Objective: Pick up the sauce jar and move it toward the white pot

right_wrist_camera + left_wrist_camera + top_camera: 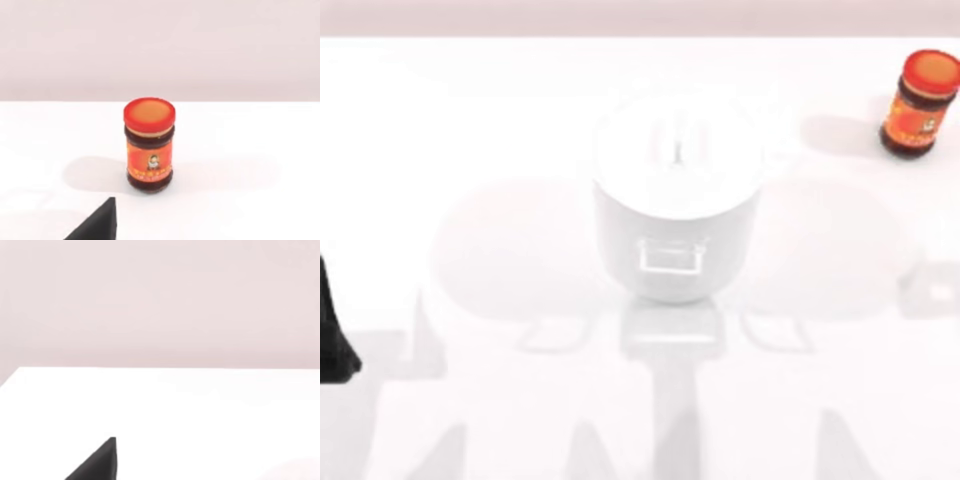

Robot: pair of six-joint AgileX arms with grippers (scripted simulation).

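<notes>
The sauce jar point(921, 104), small with an orange-red lid, dark contents and a red-orange label, stands upright at the table's far right. The white pot point(677, 195), lidded, with a small knob and a rectangular side handle, sits mid-table, well left of the jar. In the right wrist view the jar point(149, 145) stands ahead of my right gripper point(150, 232), apart from it. Only one dark fingertip point(104, 222) shows, far off to the side, with nothing held. My left gripper point(200, 475) is parked at the table's left edge, likewise showing one fingertip point(102, 462) over bare table.
My left arm point(334, 335) shows as a dark shape at the left edge of the top view. The right arm is outside that view. The table's back edge point(640, 38) runs just behind the jar and the pot.
</notes>
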